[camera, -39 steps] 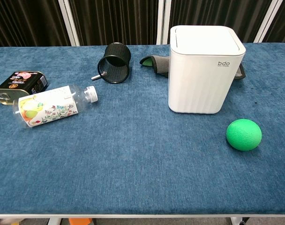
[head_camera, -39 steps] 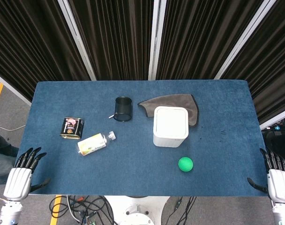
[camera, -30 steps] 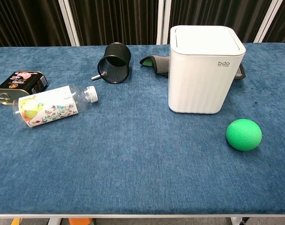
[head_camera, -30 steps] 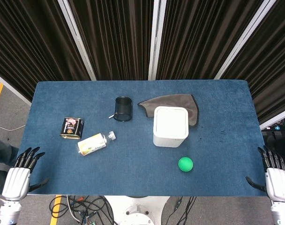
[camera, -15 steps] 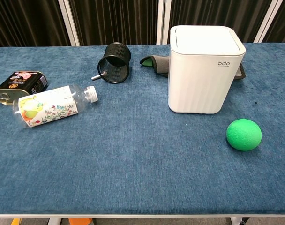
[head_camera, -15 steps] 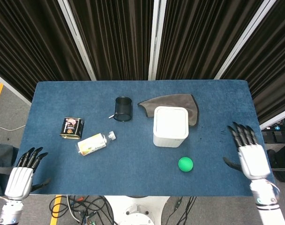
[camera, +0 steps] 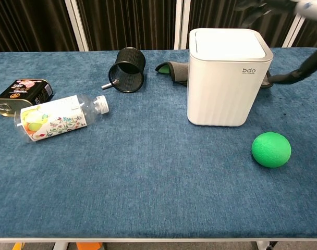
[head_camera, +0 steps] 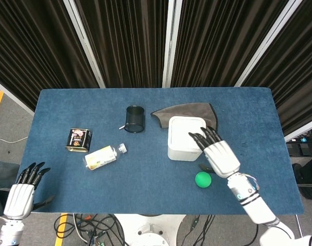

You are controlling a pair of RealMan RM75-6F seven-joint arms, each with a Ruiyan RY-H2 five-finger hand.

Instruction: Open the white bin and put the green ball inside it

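White bin (head_camera: pixel 187 137): squarish, ribbed walls, lid closed, mid-table on blue cloth; green ball (head_camera: pixel 203 179): round, matte, just front-right of bin; right hand (head_camera: pixel 216 152) above bin's near-right corner, fingers spread, holding nothing; left hand (head_camera: pixel 23 190) off table's near-left edge, fingers apart, empty.

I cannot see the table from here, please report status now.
Right hand open above the white square plastic bin, lid closed. Left hand open at the table edge. Round green ball on the blue cloth beside the bin. Nothing blocks.

The desk (camera: pixel 148 177) has a matt blue cloth cover, a little rough. The white bin (camera: pixel 227 78) is smooth plastic with a ribbed wall. Left of the bin, the bottle (camera: pixel 59 117) is clear glossy plastic, and the tin (camera: pixel 23 94) is shiny metal.
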